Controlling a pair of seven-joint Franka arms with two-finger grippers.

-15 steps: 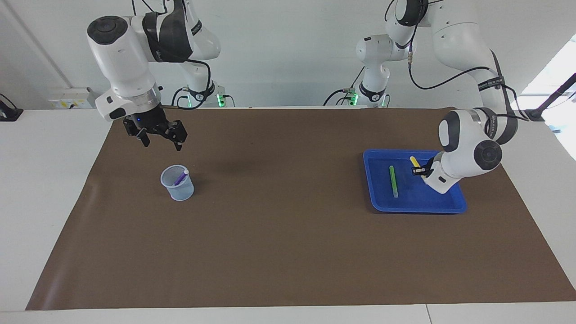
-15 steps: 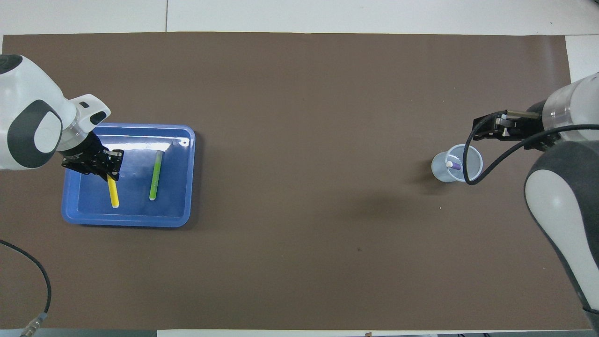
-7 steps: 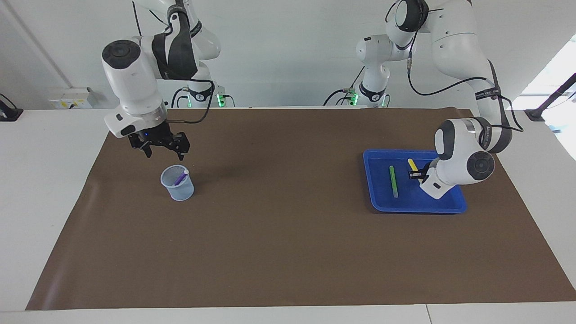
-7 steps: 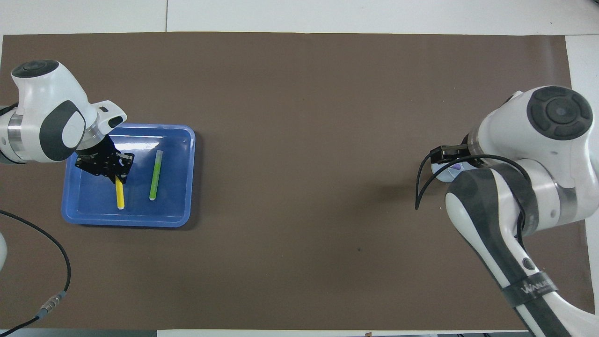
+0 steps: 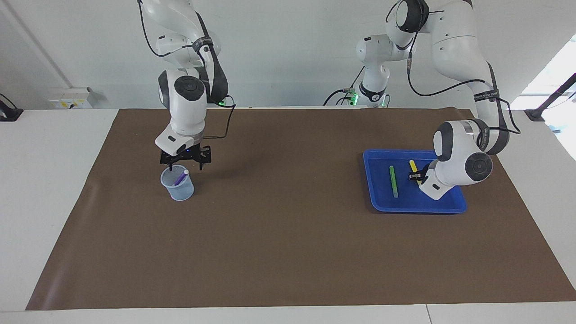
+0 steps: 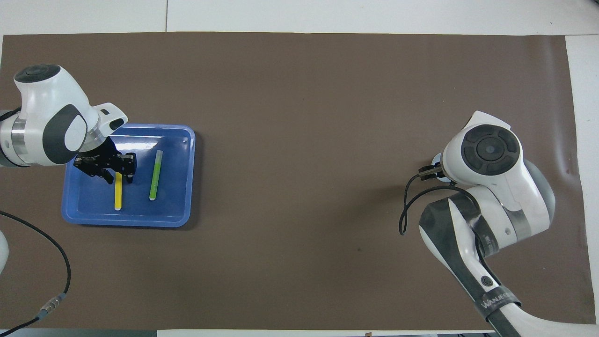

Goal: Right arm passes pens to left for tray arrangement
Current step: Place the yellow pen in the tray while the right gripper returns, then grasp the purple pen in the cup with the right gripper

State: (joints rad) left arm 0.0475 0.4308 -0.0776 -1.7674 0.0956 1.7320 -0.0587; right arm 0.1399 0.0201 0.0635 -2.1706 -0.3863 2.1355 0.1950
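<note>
- Hovering just over the cup point(image 5: 178, 183) holding the purple pen point(image 5: 181, 177): right gripper point(image 5: 186, 165), fingers spread.
- Resting flat in the tray point(image 6: 182, 140): yellow pen point(image 6: 118, 194) between the left gripper's point(image 6: 119, 177) parted fingers, beside green pen point(image 6: 156, 174).

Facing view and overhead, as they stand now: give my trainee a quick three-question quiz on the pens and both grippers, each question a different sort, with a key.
1. True or false: the green pen lies inside the blue tray.
2. Multiple choice: the purple pen is
A. flat on the brown mat
B. standing tilted in the pale-blue cup
C. in the tray
3. Fill in: the left gripper is at the end of the ______ pen.

Key
1. True.
2. B. The right gripper is just over the cup, fingers spread.
3. Yellow. It lies in the tray beside the green pen, toward the left arm's end; the parted fingers do not grip it.
</note>
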